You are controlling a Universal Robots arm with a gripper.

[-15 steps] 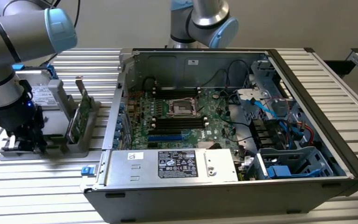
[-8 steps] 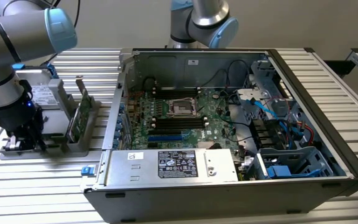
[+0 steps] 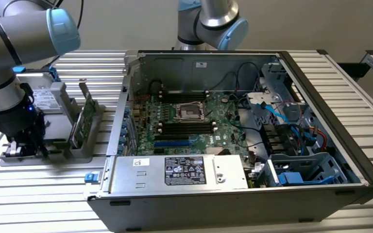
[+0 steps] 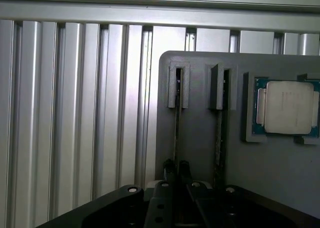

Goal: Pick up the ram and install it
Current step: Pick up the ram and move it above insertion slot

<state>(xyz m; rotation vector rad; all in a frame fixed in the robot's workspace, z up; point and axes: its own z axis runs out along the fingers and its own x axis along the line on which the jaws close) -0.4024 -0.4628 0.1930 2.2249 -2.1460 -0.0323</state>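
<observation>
1. Gripper fingertips are seen drawn close on either side of the ram. The thin board appears to be pinched by its upper edge and is not yet lifted from its place.
2. The ram is kept standing on edge in a narrow slot of the grey holder. This posture is judged to leave the long edge free for a pinch from above.
3. A second board is held upright in the neighbouring slot, apart from the first, seemingly so that a finger can pass between them. What it is cannot be told from its edge.
4. The processor chip is laid flat in its own recess of the same holder, beyond both slots and untouched.
5. The slatted aluminium table is seen under the holder.
6. From the exterior view, the gripper is shown lowered onto the holder at about eight o'clock in the frame. A taller green card is stood at the gripper's three o'clock.
7. At three o'clock from the holder, the computer case is laid open on its side. Its motherboard is turned upward, evidently so that parts can be pressed in from above. The memory slots are found at twelve and six o'clock of the processor socket.
</observation>
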